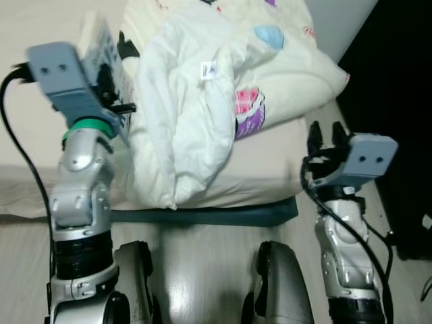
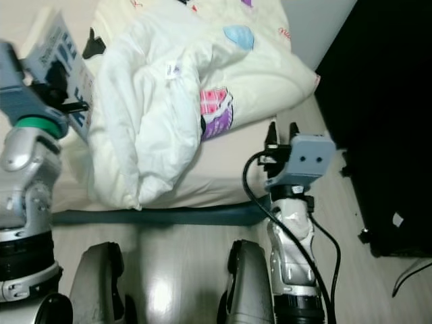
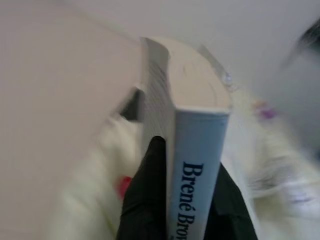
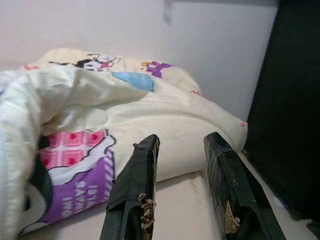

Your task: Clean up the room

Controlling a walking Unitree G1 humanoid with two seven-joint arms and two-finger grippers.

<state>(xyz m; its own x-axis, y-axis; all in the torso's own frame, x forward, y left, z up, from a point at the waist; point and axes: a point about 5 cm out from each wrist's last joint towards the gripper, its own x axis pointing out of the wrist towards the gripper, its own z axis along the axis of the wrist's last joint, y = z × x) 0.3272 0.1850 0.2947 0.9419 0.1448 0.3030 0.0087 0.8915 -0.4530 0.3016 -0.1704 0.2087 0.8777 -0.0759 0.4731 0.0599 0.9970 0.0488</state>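
Note:
My left gripper (image 3: pixel 182 200) is shut on a light blue and white book (image 3: pixel 195 145), raised at the left over the bed's near left part. The book (image 1: pixel 101 47) stands tilted above the wrist, its pale blue spine facing the wrist camera. A crumpled white duvet (image 1: pixel 202 101) with cartoon prints lies across the mattress (image 1: pixel 270 169). My right gripper (image 4: pixel 182 150) hangs open and empty at the bed's right front corner, its black fingers (image 1: pixel 317 138) pointing toward the duvet.
A dark cabinet or wall (image 2: pixel 385 101) stands close on the right of the bed. The mattress rests on a dark teal base (image 1: pixel 223 214). Pale wood floor (image 1: pixel 202 263) lies between my legs and the bed. A white wall (image 4: pixel 150 35) runs behind the bed.

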